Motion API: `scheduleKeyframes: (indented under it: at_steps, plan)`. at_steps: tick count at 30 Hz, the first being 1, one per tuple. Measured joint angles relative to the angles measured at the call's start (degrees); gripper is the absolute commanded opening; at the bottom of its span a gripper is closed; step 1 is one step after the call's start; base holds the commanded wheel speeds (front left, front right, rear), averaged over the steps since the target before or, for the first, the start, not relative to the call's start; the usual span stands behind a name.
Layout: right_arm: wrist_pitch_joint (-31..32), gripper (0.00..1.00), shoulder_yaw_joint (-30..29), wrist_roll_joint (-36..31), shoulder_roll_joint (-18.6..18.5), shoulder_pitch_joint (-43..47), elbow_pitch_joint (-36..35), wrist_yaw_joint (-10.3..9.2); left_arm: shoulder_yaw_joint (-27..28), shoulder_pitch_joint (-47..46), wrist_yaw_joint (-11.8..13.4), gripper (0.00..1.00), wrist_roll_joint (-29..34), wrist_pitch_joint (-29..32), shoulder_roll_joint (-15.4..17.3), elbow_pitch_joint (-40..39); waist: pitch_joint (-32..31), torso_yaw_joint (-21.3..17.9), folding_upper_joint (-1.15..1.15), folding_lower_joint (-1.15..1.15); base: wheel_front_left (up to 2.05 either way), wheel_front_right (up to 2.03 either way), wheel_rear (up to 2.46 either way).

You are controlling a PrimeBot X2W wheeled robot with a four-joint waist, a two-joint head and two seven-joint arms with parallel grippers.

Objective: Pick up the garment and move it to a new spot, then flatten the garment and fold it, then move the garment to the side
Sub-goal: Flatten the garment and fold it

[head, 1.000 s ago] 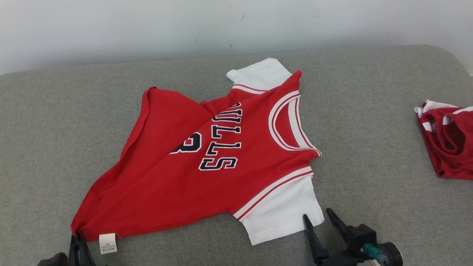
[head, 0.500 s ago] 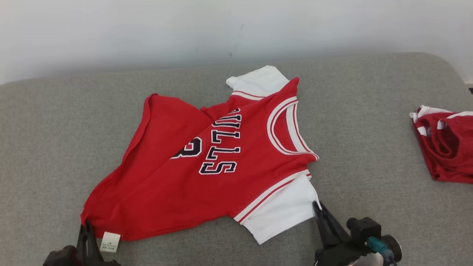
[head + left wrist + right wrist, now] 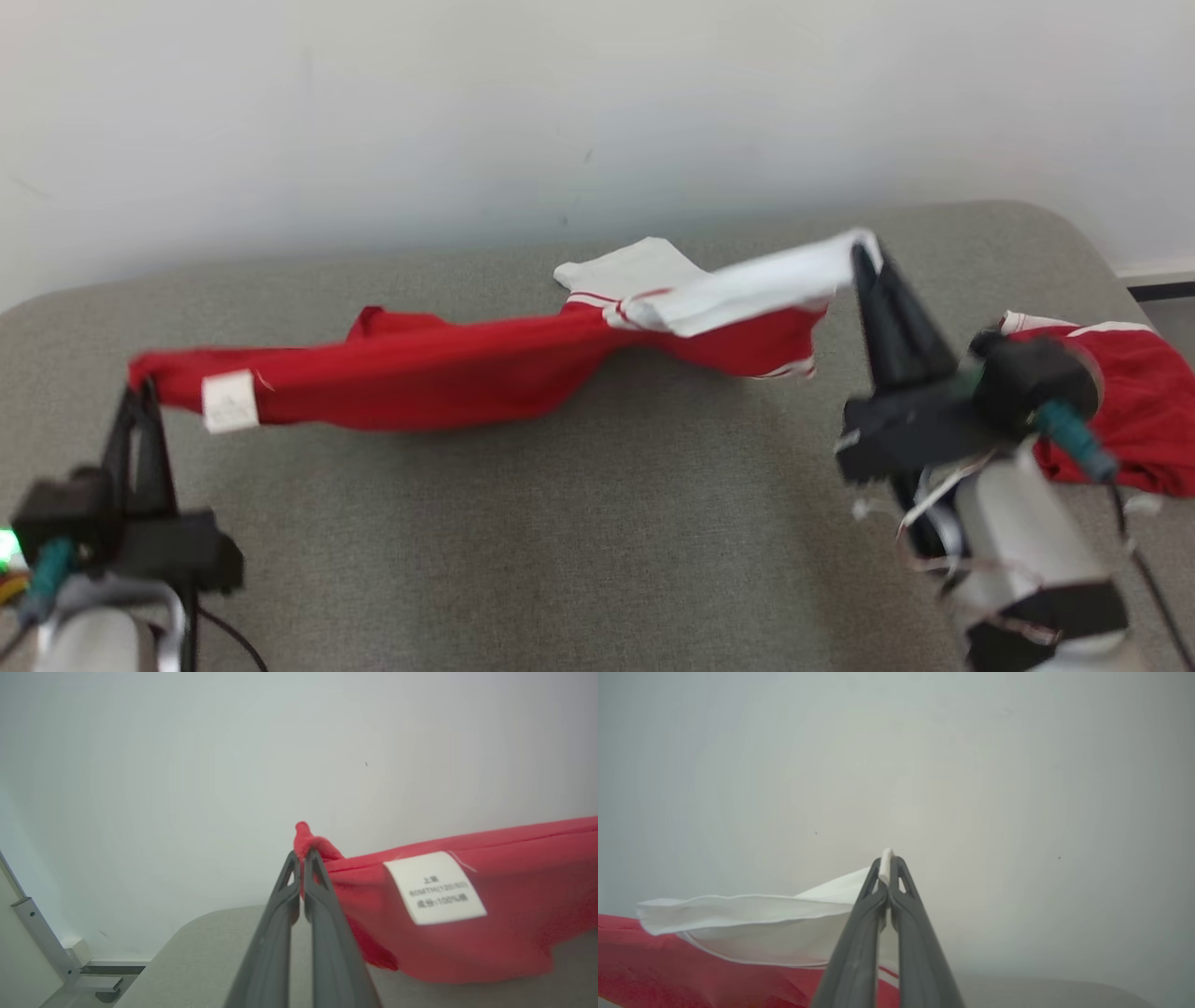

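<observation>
The garment (image 3: 439,369), a red jersey with white sleeves, hangs stretched between my two grippers above the grey cushion (image 3: 560,560), its far side still trailing on the surface. My left gripper (image 3: 140,392) is shut on the red hem corner (image 3: 306,840) beside a white care label (image 3: 434,887). My right gripper (image 3: 859,252) is shut on the edge of the near white sleeve (image 3: 752,926), with a sliver of white cloth showing between its fingertips (image 3: 887,861). The other white sleeve (image 3: 625,271) lies at the back.
A second red and white garment (image 3: 1111,411) lies bunched at the cushion's right end, just behind my right wrist. A pale wall (image 3: 597,112) rises right behind the cushion. A metal frame (image 3: 42,942) stands off the cushion's left end.
My right gripper has shut on the white sleeve. Both grippers have lifted their corners off the cushion, pulling the jersey up and taut; the head camera has tilted up too.
</observation>
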Motion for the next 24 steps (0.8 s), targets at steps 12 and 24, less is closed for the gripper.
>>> scheduleKeyframes:
  at_steps: [12, 24]
  plan:
    - [0.0, 0.00, 0.5, -1.4, -6.8, -22.2, 3.7, 0.01, -5.5, -22.5, -3.3, 0.00, 5.1, 1.1, 10.1, 7.3, -2.3, 0.3, 0.00, 0.00, 0.00, 0.00, 0.00]
    - [0.0, 0.00, 4.2, -4.9, -10.5, -37.3, 14.2, 0.01, -11.9, -37.4, -3.9, 0.00, 8.3, 5.5, 12.8, 14.6, 0.0, 0.9, 0.00, 0.00, 0.00, 0.00, 0.00]
